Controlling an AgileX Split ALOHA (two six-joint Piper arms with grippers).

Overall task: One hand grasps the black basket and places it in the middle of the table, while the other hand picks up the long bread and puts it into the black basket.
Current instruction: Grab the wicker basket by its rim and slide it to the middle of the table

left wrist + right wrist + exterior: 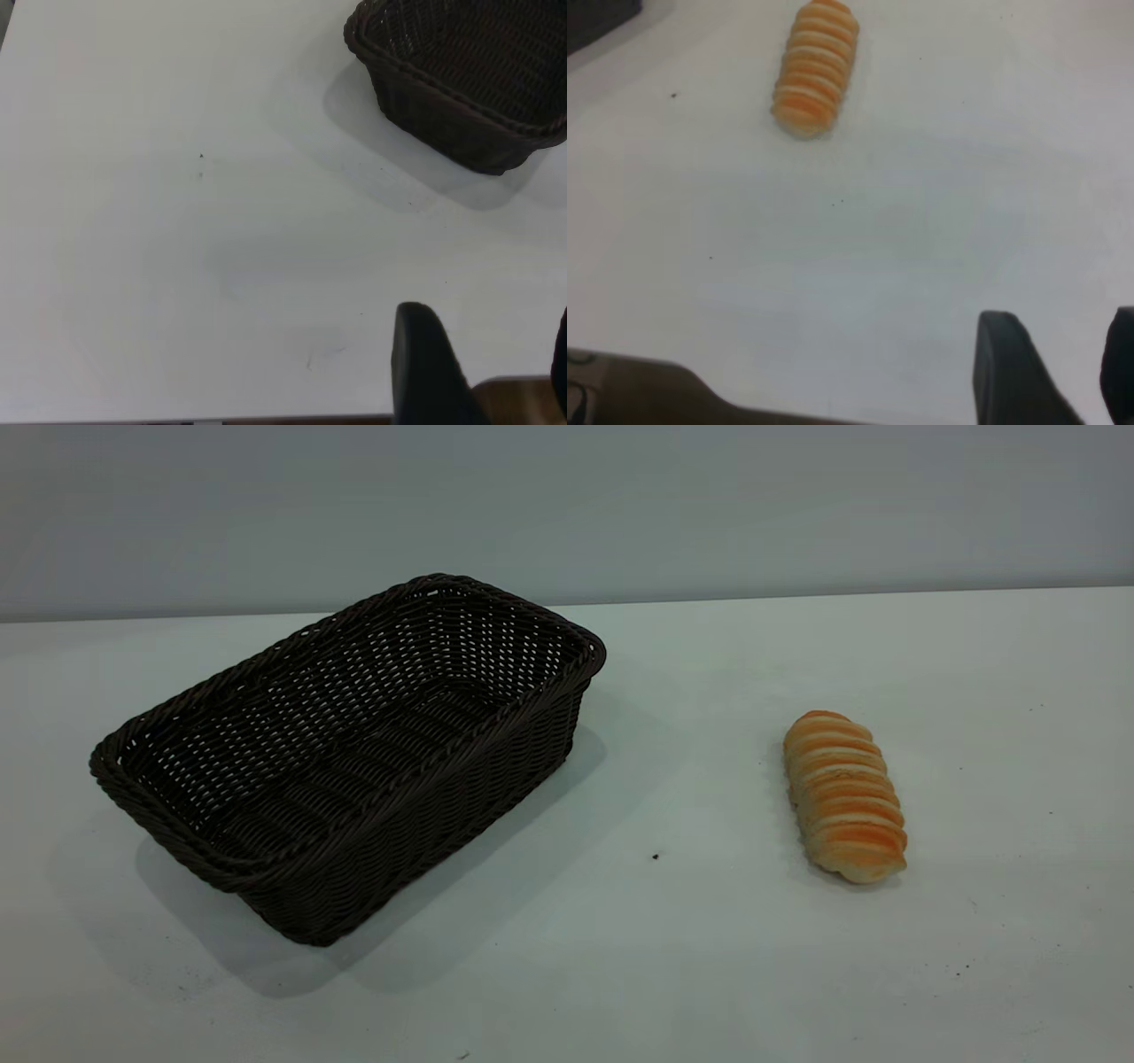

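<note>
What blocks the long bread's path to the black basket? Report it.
Nothing visible. Only bare table lies between the long bread and the black basket; a tiny dark speck sits there, no obstacle.

- The long bread (pixel 815 71) lies flat on the white worktop (pixel 904 230), touched by nothing.
- The right pincer (pixel 1059 367) hangs over bare worktop near its edge, well apart from the bread; its two dark fingers (pixel 1005 363) stand apart with nothing between them.
- A dark corner shows beyond the bread, too little to identify.
</note>
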